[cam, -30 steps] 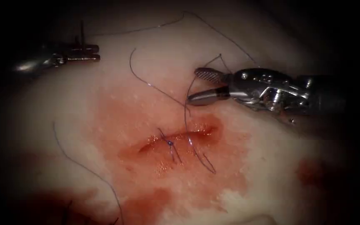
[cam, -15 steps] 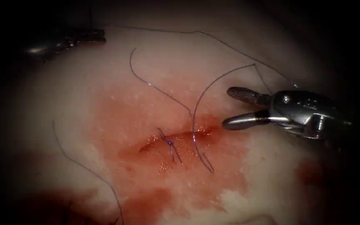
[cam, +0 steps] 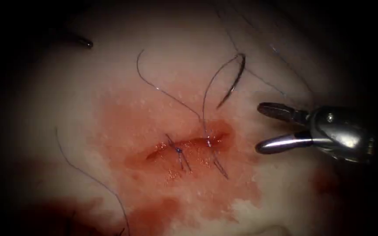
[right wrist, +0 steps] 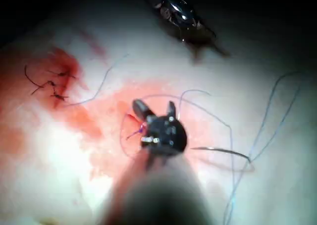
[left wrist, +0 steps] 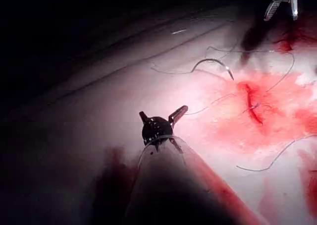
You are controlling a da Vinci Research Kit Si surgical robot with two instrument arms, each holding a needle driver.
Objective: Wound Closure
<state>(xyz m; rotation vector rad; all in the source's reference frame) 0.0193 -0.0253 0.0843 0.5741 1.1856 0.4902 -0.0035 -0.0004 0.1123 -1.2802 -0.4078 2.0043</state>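
Endoscope: right gripper [cam: 259, 129] gapes empty right of the red cut [cam: 184, 146] in pale tissue [cam: 110, 87]; the dark curved needle [cam: 232, 83] lies free above, thin blue thread [cam: 204, 113] trailing.
Left wrist: left gripper [left wrist: 163, 120] spread, empty.
Right wrist: needle [right wrist: 220, 150] beside the gripper.
Judgement: between stitches; regrasp needed.

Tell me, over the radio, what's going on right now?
Right tool open, holding nothing. Left tool open, empty. Needle lying free on the tissue, above the cut; thread trails into it.
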